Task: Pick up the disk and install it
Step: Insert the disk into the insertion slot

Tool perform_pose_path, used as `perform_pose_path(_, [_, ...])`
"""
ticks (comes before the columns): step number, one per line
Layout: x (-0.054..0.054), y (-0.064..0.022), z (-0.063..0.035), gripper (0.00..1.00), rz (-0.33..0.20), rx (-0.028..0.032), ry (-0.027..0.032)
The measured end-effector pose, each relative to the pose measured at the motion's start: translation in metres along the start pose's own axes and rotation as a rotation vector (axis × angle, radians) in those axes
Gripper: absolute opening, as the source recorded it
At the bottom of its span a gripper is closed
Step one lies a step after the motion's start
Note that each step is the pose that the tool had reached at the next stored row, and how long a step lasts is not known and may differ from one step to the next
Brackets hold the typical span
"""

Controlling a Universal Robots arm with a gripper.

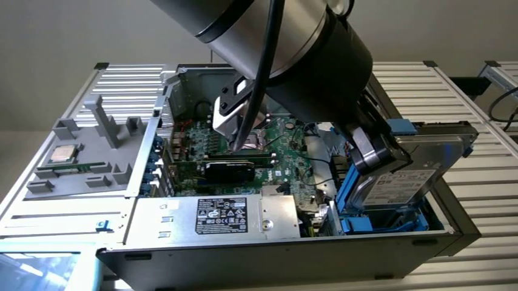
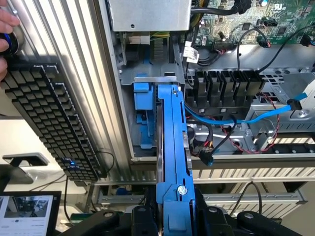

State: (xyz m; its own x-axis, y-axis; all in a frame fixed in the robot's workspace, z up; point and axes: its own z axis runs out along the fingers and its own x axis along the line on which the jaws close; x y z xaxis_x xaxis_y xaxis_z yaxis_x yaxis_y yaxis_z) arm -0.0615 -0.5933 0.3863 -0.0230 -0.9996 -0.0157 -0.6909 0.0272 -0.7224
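The disk (image 1: 402, 179) is a silver hard drive with a white label in a blue carrier frame. It hangs tilted over the blue drive bay (image 1: 380, 223) at the open computer case's end on the exterior view's right. My gripper (image 1: 374, 150) is shut on the disk's upper end. In the wrist view the disk (image 2: 173, 142) shows edge-on as a blue rail, clamped between my gripper's (image 2: 174, 216) black fingers (image 2: 209, 219). Its far end reaches the bay's blue bracket (image 2: 141, 115) and metal wall.
A silver labelled power-supply box (image 1: 222, 215) and the green motherboard (image 1: 279, 151) fill the case beside the bay. Blue and black cables (image 2: 256, 115) lie close to the bay. A grey fixture holding a CPU chip (image 1: 65, 153) sits at the exterior view's left. A keyboard (image 2: 49, 118) and a person's hand (image 2: 7, 29) lie outside the case.
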Motion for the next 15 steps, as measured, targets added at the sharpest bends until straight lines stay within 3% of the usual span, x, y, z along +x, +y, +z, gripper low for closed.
perform_pose_path(15, [0.0001,0.0031,0.0030,0.38,0.004,-0.0002,-0.0042])
